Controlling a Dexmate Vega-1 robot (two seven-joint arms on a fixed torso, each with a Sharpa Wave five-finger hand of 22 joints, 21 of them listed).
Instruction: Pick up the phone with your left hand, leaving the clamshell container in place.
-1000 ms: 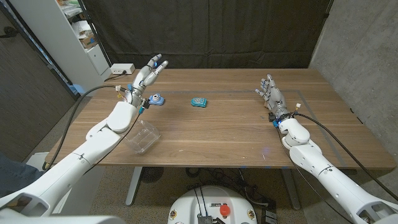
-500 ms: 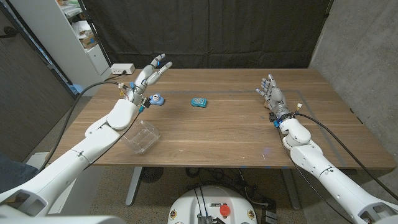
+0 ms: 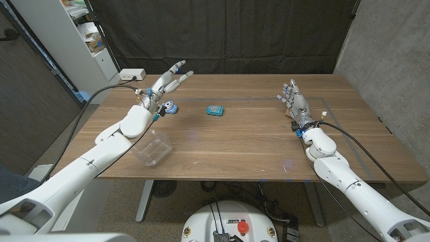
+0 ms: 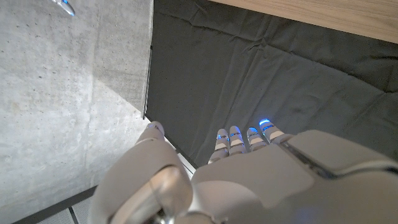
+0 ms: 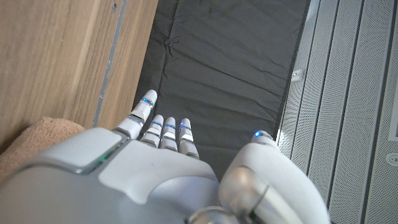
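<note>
A small teal phone (image 3: pixel 215 109) lies on the wooden table (image 3: pixel 248 144), far of centre. The clear clamshell container (image 3: pixel 153 148) sits near the front left edge, beside my left forearm. My left hand (image 3: pixel 164 86) hovers over the table's far left part with its fingers spread and nothing in it, well to the left of the phone. In the left wrist view, the left hand (image 4: pixel 249 177) points at the dark curtain. My right hand (image 3: pixel 295 105) stands at the table's right side, fingers apart and holding nothing. The right hand (image 5: pixel 155 174) shows beside the wood in its own wrist view.
A small blue and white object (image 3: pixel 169 107) lies just under my left hand. A white power strip (image 3: pixel 132 74) sits at the far left corner. White shelves (image 3: pixel 87 33) stand beyond the table's left, and a concrete wall (image 3: pixel 390 47) rises on the right.
My left hand has sunk a little and swung farther out and to the right, its fingers now pointing to the right, toward the curtain behind the table. The right hand, phone and container have not moved.
</note>
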